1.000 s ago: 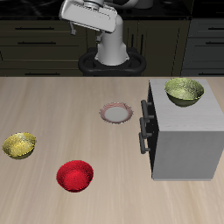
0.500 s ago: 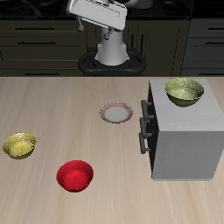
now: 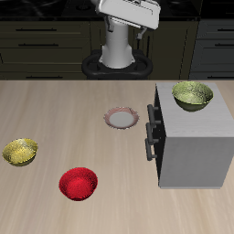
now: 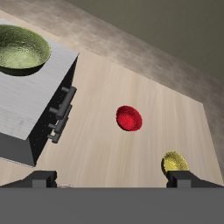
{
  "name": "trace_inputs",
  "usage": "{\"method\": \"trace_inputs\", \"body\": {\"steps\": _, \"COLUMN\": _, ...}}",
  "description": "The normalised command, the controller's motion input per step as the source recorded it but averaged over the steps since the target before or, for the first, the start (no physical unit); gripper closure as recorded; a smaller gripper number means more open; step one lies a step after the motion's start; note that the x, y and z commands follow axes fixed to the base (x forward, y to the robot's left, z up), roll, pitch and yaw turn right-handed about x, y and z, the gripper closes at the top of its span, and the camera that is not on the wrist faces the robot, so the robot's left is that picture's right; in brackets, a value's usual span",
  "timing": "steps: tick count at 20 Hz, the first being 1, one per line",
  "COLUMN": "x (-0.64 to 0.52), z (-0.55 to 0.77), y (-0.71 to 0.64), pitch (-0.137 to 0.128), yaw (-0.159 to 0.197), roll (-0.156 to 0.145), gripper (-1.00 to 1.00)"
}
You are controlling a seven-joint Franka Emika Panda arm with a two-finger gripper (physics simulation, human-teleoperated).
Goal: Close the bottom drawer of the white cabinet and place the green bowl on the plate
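Fingertips of the two-finger gripper (image 4: 112,179) stand wide apart, holding nothing, high above the table beside the boxy white cabinet (image 3: 192,142). The olive-green speckled bowl (image 3: 192,94) sits on the cabinet's top; the small pink-rimmed plate (image 3: 121,117) lies on the table near its front. The bottom drawer (image 3: 150,146) looks shut. Descending carelessly could knock the green bowl off. Count: three bowls, green, red (image 3: 79,184) and golden (image 3: 20,152); one plate; one cabinet.

The green bowl (image 3: 192,95) is sitting upright atop the white cabinet (image 3: 194,146); the plate (image 3: 121,118) is lying at the cabinet's nine o'clock.
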Motion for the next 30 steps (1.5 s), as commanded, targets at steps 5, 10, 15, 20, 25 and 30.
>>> {"method": "trace_inputs", "body": {"steps": 5, "x": 0.06, "z": 0.24, "y": 0.36, "pitch": -0.023, "yaw": -0.002, "roll": 0.039, "gripper": -1.0}}
{"method": "trace_inputs", "body": {"steps": 10, "x": 0.08, "z": 0.18, "y": 0.28, "pitch": 0.008, "yaw": -0.048, "roll": 0.044, "gripper": -1.0}}
{"method": "trace_inputs", "body": {"steps": 15, "x": 0.11, "z": 0.13, "y": 0.17, "pitch": -0.003, "yaw": -0.047, "roll": 0.022, "gripper": -1.0}}
{"method": "trace_inputs", "body": {"steps": 20, "x": 0.2, "z": 0.0, "y": 0.08, "pitch": 0.006, "yaw": -0.013, "roll": -0.014, "gripper": -1.0}}
{"method": "trace_inputs", "body": {"steps": 25, "x": 0.22, "z": -0.16, "y": 0.39, "pitch": 0.039, "yaw": -0.022, "roll": 0.07, "gripper": -1.0}}
{"method": "trace_inputs", "body": {"steps": 30, "x": 0.05, "z": -0.11, "y": 0.57, "pitch": -0.013, "yaw": -0.037, "roll": 0.121, "gripper": -1.0}}
